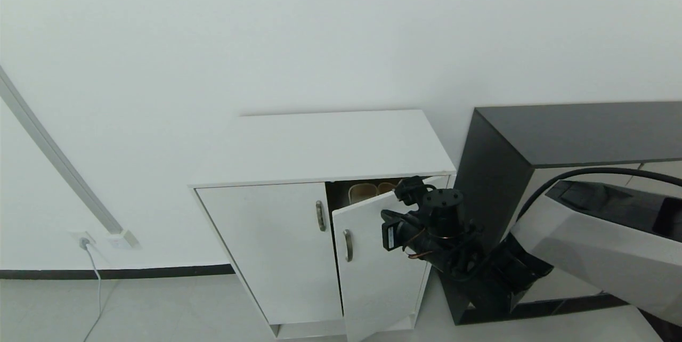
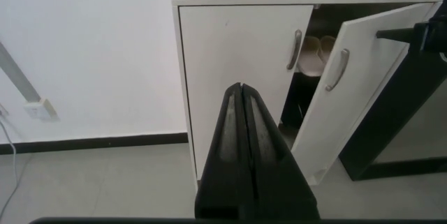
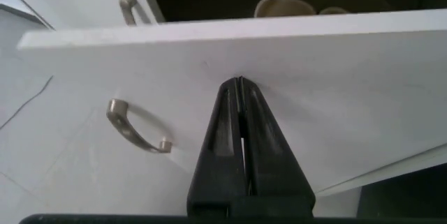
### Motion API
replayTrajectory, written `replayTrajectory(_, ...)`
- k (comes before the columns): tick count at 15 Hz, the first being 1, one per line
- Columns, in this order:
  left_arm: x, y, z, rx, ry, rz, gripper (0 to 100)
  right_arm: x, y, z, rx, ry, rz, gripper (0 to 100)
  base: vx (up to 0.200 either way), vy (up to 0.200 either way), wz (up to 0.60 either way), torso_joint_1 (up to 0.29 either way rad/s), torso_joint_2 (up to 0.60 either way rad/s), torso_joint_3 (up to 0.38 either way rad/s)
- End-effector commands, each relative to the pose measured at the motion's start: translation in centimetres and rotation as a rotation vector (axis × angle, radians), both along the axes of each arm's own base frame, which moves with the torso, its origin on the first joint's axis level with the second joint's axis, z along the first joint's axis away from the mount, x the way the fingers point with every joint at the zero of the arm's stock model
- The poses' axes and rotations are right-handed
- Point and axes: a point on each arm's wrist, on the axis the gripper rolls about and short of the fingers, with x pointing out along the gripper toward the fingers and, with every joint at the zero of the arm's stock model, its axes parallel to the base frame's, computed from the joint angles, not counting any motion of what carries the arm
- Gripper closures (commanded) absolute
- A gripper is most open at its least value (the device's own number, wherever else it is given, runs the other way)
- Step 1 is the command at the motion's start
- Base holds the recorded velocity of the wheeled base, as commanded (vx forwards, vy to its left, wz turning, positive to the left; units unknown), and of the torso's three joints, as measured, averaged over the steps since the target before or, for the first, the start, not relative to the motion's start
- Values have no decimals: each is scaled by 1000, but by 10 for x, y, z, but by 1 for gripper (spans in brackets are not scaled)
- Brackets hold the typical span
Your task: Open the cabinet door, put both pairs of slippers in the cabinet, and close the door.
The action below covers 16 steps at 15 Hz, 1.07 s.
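The white cabinet [image 1: 325,145] stands against the wall with its left door [image 1: 266,246] closed and its right door [image 1: 378,262] partly open. Beige slippers [image 1: 367,191] lie on the upper shelf inside, also seen through the gap in the left wrist view [image 2: 318,48] and over the door's top edge [image 3: 283,6]. My right gripper [image 1: 402,188] is shut, and its tips [image 3: 241,83] rest against the outer face of the open door near its top edge, beside the curved metal handle [image 3: 136,130]. My left gripper [image 2: 241,91] is shut on nothing, held back from the cabinet's front.
A tall dark grey unit [image 1: 495,171] stands close against the cabinet's right side, right behind the open door. A wall socket with a hanging cable [image 1: 83,241] is at the far left. Pale floor [image 1: 160,310] lies in front of the cabinet.
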Motion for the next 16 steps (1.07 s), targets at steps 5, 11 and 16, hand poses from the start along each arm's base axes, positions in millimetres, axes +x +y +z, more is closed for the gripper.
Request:
replayTrajectory(5,0,0,0,0,0,0,100,32,0,-3,-6,9,-43,100,0,0,0,0,0,0)
replayTrajectory(11,0,0,0,0,1,2,100,43,-2,-11,-7,10,-61,100,0,0,0,0,0,0)
replayTrajectory(16,0,0,0,0,1,2,100,48,-7,-14,-9,14,-75,100,0,0,0,0,0,0)
